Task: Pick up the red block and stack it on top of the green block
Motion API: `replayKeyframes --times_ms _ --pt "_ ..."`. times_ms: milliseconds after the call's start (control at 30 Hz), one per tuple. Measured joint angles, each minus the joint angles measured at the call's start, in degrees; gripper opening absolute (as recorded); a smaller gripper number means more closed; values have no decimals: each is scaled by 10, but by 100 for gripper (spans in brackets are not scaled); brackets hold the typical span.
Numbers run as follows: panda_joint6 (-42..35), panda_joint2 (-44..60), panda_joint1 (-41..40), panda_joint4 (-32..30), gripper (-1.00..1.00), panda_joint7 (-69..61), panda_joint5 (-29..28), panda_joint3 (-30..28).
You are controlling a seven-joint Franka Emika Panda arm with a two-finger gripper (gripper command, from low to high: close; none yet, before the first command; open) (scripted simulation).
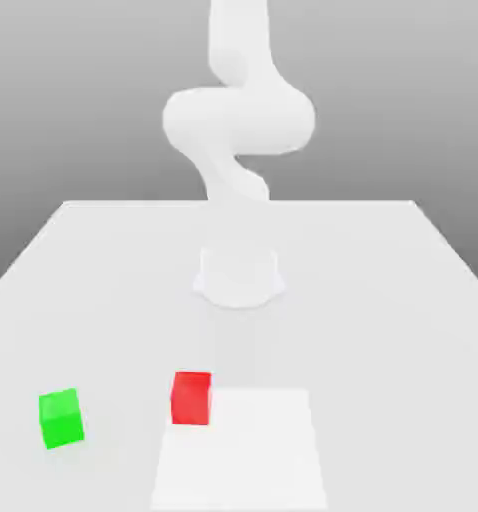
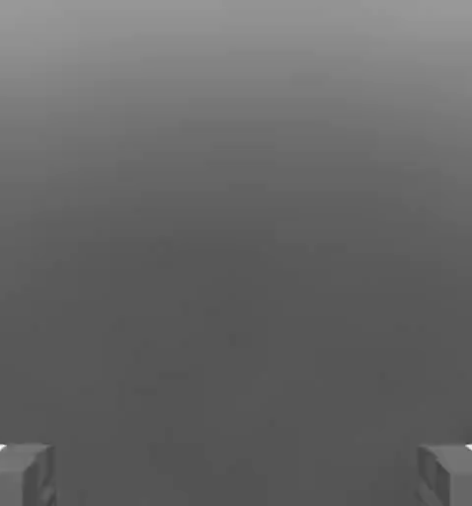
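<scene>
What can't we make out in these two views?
- Gripper: fingers cut off by the hand view's edge.
- Arm: upper part cut off by the exterior view's top edge.
- Red block and green block: undersides hidden by the blocks themselves, exterior view.

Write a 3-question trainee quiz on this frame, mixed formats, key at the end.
1. True or false: the red block sits on top of the green block.
2. Multiple choice: in the hand view, how do the fingers of the claw stand?
A) closed together
B) spread apart
C) clamped on a block
3. Fill in: in the exterior view, the block nearer that view's left edge is ____.

Key: 1 false; 2 B; 3 green
</scene>
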Motion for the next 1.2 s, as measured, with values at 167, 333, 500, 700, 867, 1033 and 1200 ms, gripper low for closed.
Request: replayKeyframes --times_ms 167,333,500,700,867,1033,1200 --pt "68 97 -6 -78 0 -17 -4 -20" --pt "136 194 -13 -156 0 -34 -7 -38" --pt "210 303 -23 -239 0 -54 -10 -56" --pt "322 451 -33 -282 0 -89 18 -56" --pt "390 531 -61 -272 -100 -111 49 -21" --pt "397 539 -65 -271 -100 -112 50 -16" --pt "333 464 -58 -282 -100 -89 17 -33"
